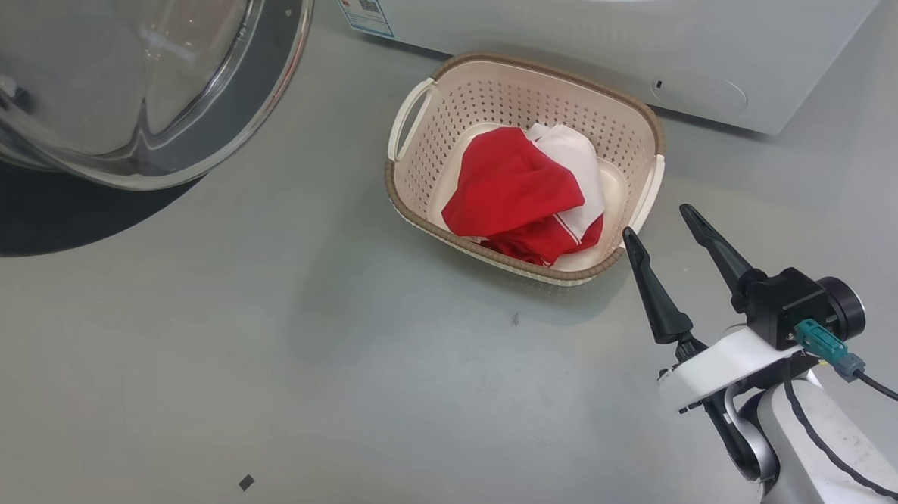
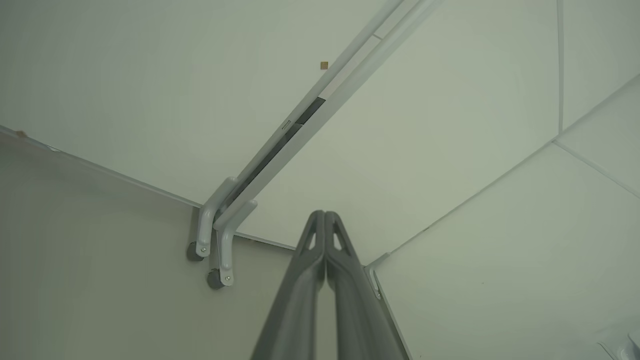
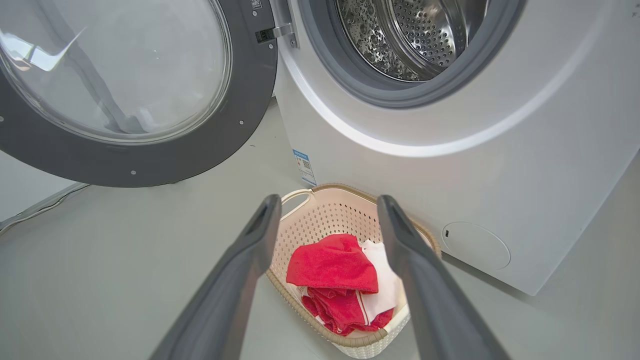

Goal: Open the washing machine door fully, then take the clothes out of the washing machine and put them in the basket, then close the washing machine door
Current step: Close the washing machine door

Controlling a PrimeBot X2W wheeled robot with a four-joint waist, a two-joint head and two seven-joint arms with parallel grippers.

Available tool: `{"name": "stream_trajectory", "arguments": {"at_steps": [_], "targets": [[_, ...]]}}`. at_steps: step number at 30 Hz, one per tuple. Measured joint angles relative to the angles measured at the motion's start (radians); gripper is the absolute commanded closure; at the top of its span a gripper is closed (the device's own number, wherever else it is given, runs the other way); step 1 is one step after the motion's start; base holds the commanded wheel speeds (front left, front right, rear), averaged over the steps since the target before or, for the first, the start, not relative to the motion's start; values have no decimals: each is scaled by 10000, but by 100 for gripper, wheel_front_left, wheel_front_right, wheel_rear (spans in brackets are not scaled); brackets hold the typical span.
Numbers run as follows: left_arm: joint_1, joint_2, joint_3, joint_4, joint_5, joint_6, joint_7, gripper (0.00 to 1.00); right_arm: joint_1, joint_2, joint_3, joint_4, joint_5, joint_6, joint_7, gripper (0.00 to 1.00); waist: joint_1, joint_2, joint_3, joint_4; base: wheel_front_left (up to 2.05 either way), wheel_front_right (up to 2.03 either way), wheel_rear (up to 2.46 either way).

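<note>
Two long dark fingers of the left gripper (image 2: 325, 214) are seen pressed flat together, with nothing between them, pointed at pale wall panels (image 2: 125, 100) and a white frame on casters (image 2: 225, 225). Left of and beyond the right gripper (image 1: 658, 222), the washing machine door (image 1: 261, 124) is seen wide open. Just ahead of that gripper's spread, empty fingers, the basket (image 1: 443, 108) is set on the floor (image 1: 272, 366), and the clothes (image 1: 514, 188) are heaped inside it, red over white. Beyond the fingertips and to their right, the washing machine (image 1: 637, 39) is seen, its steel drum (image 3: 415, 40) bared.
</note>
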Motion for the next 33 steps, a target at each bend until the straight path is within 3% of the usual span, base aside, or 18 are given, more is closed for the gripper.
{"name": "stream_trajectory", "arguments": {"at_steps": [11, 33], "targets": [[-1304, 155, 652, 1812, -1164, 1089, 1308, 100, -7, -15, -157, 0, 0, -10, -8, 0, 0, 0, 306, -455, 0, 0, 0], [-2547, 138, 767, 3776, -2094, 1358, 3304, 100, -235, -23, -161, 15, -44, -12, -50, 0, 0, 0, 370, -583, 0, 0, 0]]}}
